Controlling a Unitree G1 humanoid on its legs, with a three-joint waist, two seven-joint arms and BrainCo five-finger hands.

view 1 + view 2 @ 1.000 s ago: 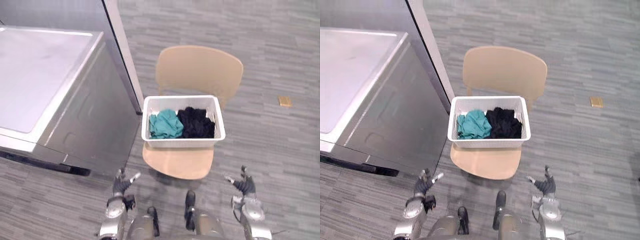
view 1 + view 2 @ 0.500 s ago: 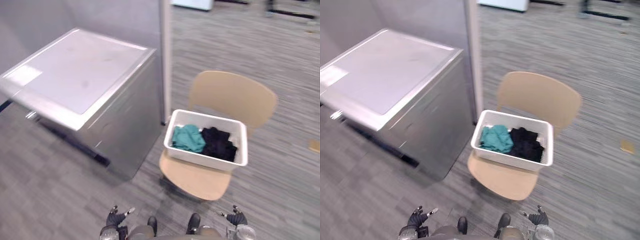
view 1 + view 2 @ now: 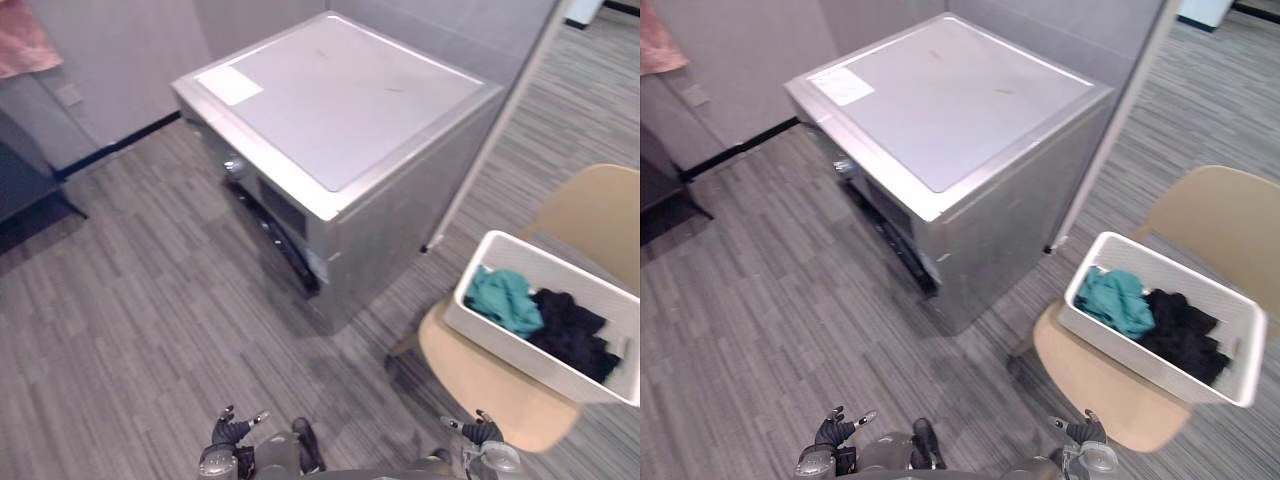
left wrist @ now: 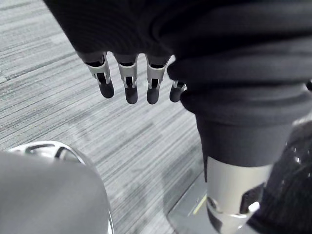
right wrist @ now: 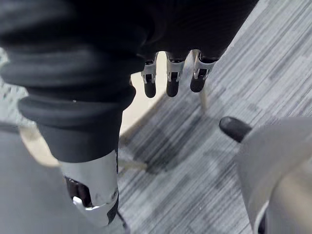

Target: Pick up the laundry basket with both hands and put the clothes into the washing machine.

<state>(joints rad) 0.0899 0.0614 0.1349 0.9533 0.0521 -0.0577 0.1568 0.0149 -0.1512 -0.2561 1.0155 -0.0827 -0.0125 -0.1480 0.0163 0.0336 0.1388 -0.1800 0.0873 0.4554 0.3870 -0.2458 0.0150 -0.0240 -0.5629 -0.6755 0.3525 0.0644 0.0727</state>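
A white laundry basket [image 3: 500, 335] sits on the seat of a tan chair [image 3: 500, 385] at the right. It holds a teal garment [image 3: 503, 300] and black clothes [image 3: 570, 330]. The silver washing machine [image 3: 345, 110] stands at the upper middle with its lid down. My left hand [image 3: 229, 435] is low at the bottom edge, open and empty over the floor. At the bottom right my right hand [image 3: 480, 435] is open too, just short of the chair's front edge. Both hands' fingers [image 4: 127, 83] hang relaxed and hold nothing.
Grey striped carpet runs all around. A grey partition post [image 3: 495, 130] rises between the machine and the chair. A dark piece of furniture [image 3: 25, 185] and a pink cloth [image 3: 22, 38] show at the far left by the wall.
The camera has swung left: the washing machine now sits mid-view and the chair with the basket has slid to the right edge. Both hands stay low and open.
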